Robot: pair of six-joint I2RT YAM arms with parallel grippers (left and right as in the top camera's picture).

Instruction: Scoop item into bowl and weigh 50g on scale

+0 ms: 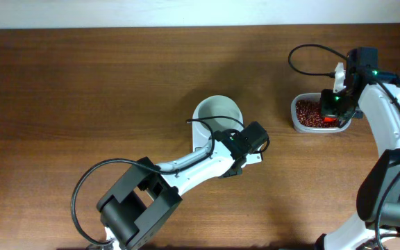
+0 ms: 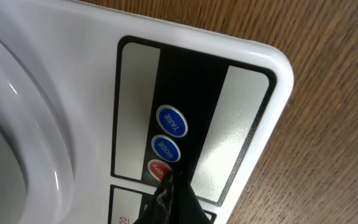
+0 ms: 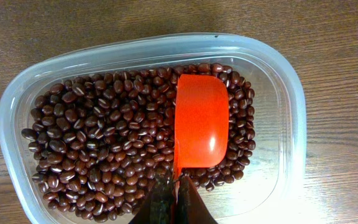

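Centre of the overhead view: the white bowl [image 1: 217, 111] sits on the scale [image 2: 197, 42], ready to take the load. Nothing shows inside the part of the bowl you can see.

Left gripper [image 2: 169, 186]: fingers pinched together, holding nothing. In the left wrist view the tip comes in from the bottom edge and meets the red button [image 2: 159, 168], the lowest of three. Closed fingers make one narrow point, which suits poking a small button without catching the blue TARE button [image 2: 171, 120] above it. Contact or a hair above it: cannot tell. The grey display panels [image 2: 135, 106] show no digits, so my read is that you are waking the scale, with zeroing for the bowl to follow.

Right side of the overhead view: the clear tub [image 3: 291, 99] stands well apart from the scale on the table [image 1: 82, 83]. All the beans [image 3: 104, 143] are in it, a loose maroon layer across the floor.

Right gripper [image 3: 176, 190]: clamped on the handle end of the orange scoop [image 3: 201, 118], entering from the bottom edge of the right wrist view. The scoop lies on the beans in the right half of the tub, with no beans on its orange face. It looks parked there, so the dig can start once the scale reads zero.

Judgement: early stage. No beans have been moved and weighing has not begun.

Watch: a full scoop has to cross open table to reach the bowl, so keep it level.
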